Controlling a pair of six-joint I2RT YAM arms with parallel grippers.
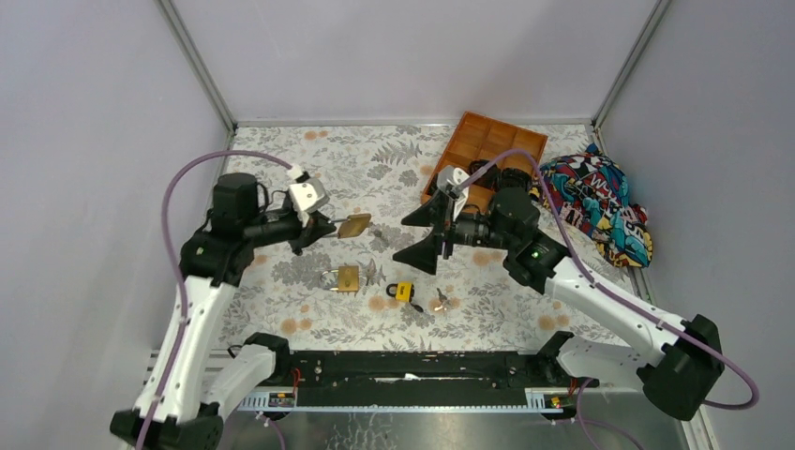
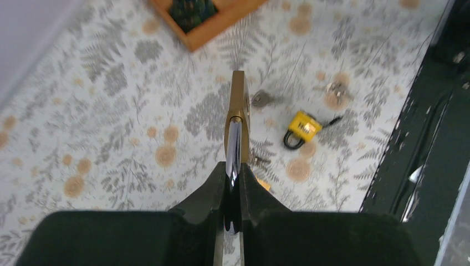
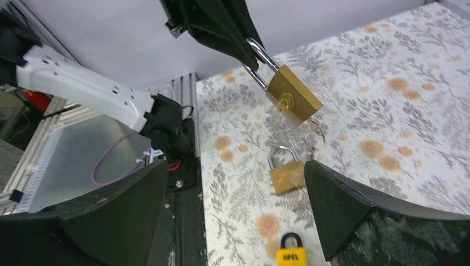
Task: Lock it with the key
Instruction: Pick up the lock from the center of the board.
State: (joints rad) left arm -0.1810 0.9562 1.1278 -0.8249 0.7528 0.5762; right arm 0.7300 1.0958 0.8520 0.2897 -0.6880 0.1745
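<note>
**Three padlocks, three keys on the bench**

Two are brass. The held brass padlock (image 1: 354, 225) hangs above the table left of centre, its shackle pinched in the narrowed left gripper (image 1: 314, 225). The second brass padlock (image 1: 345, 277) lies just nearer. One yellow padlock (image 1: 403, 292) lies to its right, with the first key (image 1: 439, 300) beside it. The second key (image 2: 260, 100) lies near the held lock. The right gripper (image 1: 424, 234) is spread wide and empty.
</note>
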